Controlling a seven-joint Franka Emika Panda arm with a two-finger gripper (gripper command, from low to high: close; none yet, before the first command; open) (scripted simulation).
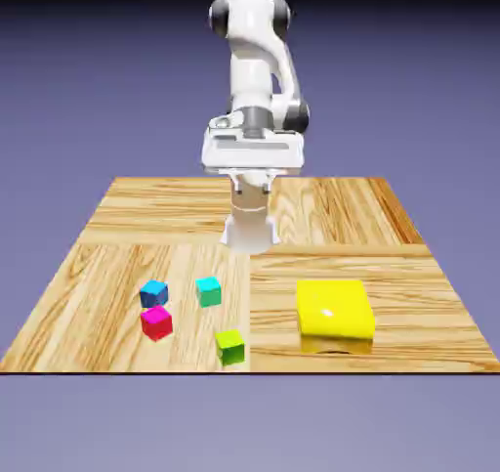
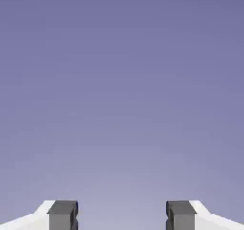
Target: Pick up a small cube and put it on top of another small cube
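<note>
1. Four small cubes I see near the yellow block [image 1: 335, 308]: lime-green cube [image 1: 230, 345] off its near-left corner, teal cube [image 1: 208, 290] further left.
2. My gripper [image 2: 122, 215] is spread wide, empty, showing only backdrop.

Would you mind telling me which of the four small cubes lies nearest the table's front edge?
The lime-green cube. It sits lowest in the exterior view, ahead of the magenta, teal and blue cubes.
</note>
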